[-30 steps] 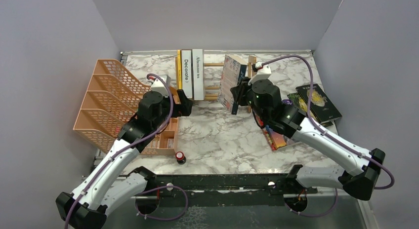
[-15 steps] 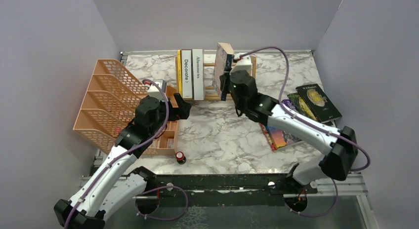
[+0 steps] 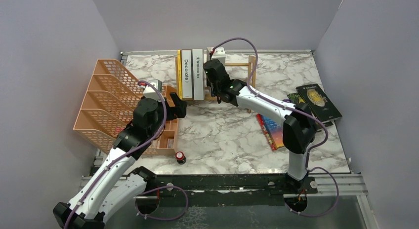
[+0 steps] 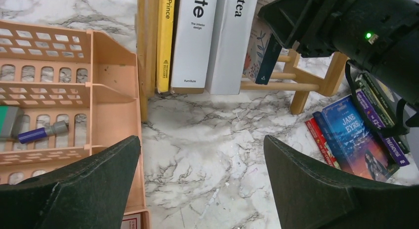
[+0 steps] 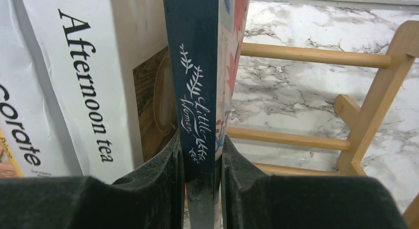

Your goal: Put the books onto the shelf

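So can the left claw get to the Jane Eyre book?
Probably yes: the left claw is open and empty, with bare marble between it and Jane Eyre. The right arm's elbow hangs close by, though.

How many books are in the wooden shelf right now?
4: yellow book, Decorate and Afternoon tea standing left in the shelf, plus Little Women next to Afternoon tea, clamped in the right gripper. None seem hidden.

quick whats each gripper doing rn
left gripper: open, holding nothing
right gripper: closed on the spine of a dark blue book
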